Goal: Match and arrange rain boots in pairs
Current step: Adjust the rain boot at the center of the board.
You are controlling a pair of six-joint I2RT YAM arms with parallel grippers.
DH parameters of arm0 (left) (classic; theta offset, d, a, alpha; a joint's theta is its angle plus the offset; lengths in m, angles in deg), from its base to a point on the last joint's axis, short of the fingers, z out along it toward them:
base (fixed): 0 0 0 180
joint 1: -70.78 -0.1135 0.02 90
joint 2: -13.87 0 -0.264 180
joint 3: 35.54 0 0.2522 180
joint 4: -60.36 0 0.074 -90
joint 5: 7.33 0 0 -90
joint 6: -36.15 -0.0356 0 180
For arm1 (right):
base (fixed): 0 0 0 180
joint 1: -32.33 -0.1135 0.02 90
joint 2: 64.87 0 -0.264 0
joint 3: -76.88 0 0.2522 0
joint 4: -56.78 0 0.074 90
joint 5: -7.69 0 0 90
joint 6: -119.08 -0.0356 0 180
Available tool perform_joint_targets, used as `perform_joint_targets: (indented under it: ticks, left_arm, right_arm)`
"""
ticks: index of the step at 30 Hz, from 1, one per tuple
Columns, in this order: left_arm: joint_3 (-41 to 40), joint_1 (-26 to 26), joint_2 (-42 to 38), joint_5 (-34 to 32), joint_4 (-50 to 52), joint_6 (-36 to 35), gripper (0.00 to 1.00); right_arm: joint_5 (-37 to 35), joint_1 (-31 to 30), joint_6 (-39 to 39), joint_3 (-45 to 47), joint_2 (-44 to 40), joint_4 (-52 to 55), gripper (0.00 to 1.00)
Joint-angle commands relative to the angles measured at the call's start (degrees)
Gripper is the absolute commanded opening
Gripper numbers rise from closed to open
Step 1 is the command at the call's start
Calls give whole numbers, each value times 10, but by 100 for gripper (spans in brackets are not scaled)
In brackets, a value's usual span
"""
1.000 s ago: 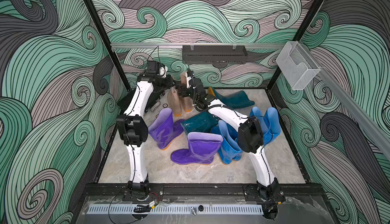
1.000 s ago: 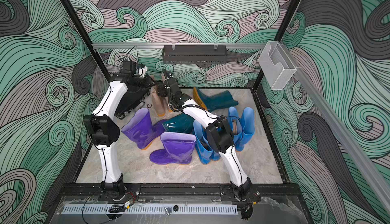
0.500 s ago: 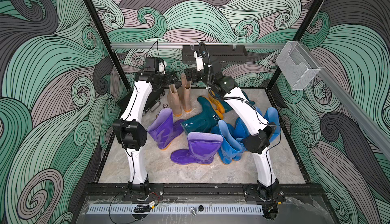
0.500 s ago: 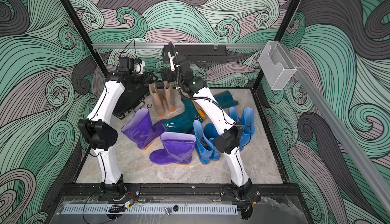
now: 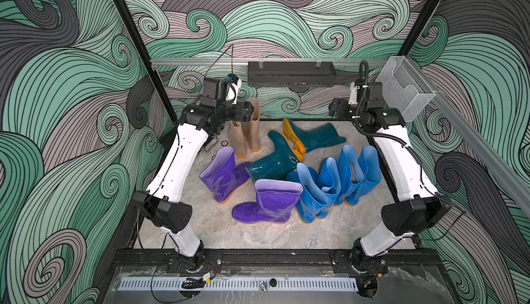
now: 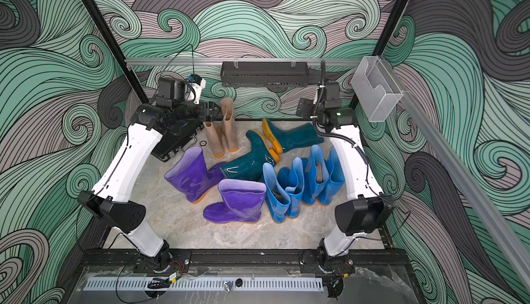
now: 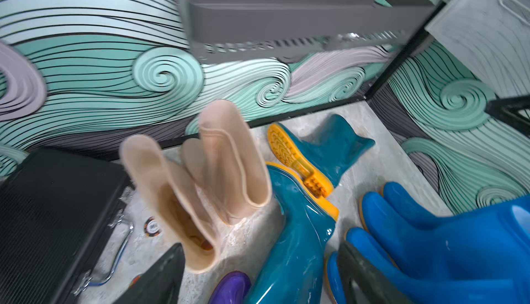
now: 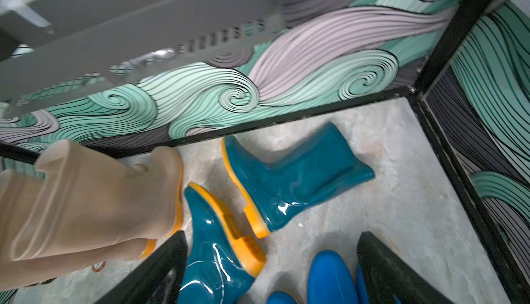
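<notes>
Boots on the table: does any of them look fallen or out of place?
Yes. The rear teal boot and the front teal boot lie on their sides, orange soles showing, while the beige pair beside them stands upright.

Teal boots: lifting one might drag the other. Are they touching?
Touching. The left wrist view shows the far teal boot with its heel against the sole of the near teal boot.

That teal boot point(image 5: 272, 165) dead centre is seriously glossy rubber, beige pair point(image 5: 253, 127) at 11 o'clock looks duller, floor point(image 5: 229, 236) matt marbled stone.
</notes>
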Motion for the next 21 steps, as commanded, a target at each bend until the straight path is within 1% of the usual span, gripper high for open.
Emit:
perform_joint_targets:
  ticks: [1,3,5,9,12,13,15,18,21]
  left_arm:
    - [-5,20,11,-20,-11,-19,84]
    - [-8,31,17,-20,-16,-19,84]
    - [-11,41,24,-19,-23,-19,84]
    - [-15,51,32,-18,-37,-17,84]
    - [-18,52,37,-18,-44,-14,84]
    - [-18,53,40,-19,-47,-14,84]
    - [-17,53,44,-19,-49,-14,84]
    - [-14,53,49,-21,-53,-15,84]
    - [-14,53,51,-23,-56,-20,84]
  right_arm:
    - [21,23,10,32,0,17,93]
    - [22,44,15,44,13,24,93]
    - [27,64,2,61,29,24,93]
    - [-8,77,23,90,61,11,94]
    - [-9,83,42,92,76,-7,95]
    - [-5,86,43,90,82,-12,95]
    - [29,96,43,76,101,-13,95]
    - [60,115,22,52,136,-12,96]
    - [59,128,10,17,176,1,98]
